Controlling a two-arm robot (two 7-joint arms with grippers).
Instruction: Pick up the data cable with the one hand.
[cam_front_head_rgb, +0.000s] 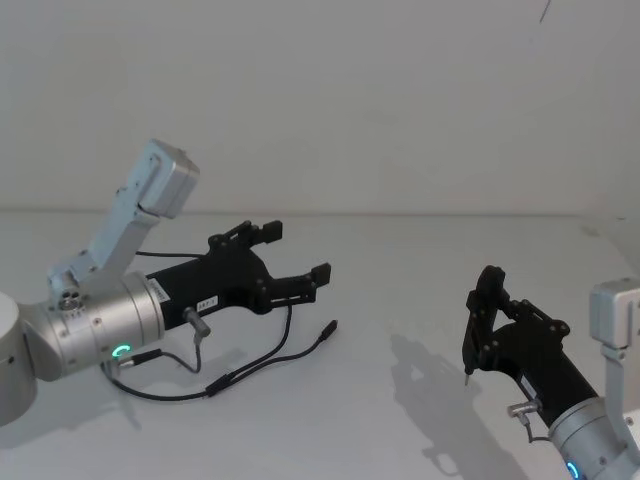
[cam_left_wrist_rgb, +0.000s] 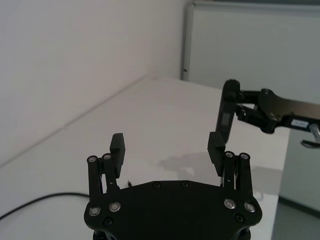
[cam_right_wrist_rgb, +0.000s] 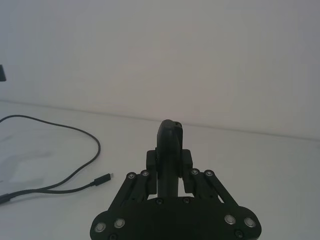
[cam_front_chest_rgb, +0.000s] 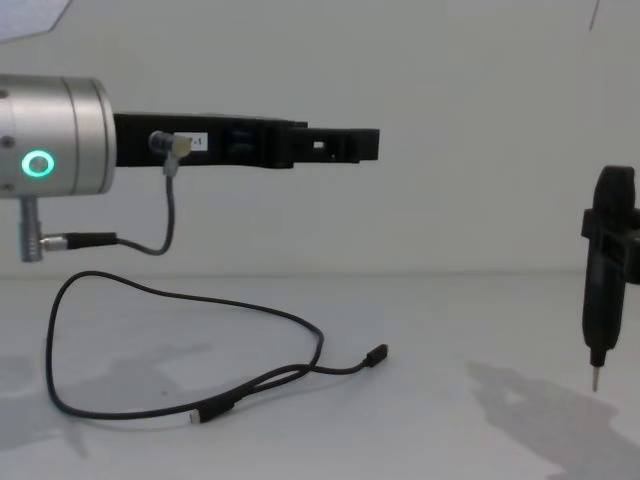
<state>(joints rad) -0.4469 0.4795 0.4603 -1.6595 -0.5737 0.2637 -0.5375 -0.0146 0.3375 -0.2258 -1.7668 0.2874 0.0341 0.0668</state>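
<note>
Black data cable (cam_front_chest_rgb: 262, 384) on white table (cam_front_chest_rgb: 480, 330).

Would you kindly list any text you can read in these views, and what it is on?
"-1": end of the white label on the left gripper; the rest is unreadable.
Label on the right gripper, shut on a tool: too small to read.

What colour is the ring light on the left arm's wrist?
Green. The ring light on the silver left wrist shows best in the chest view.
</note>
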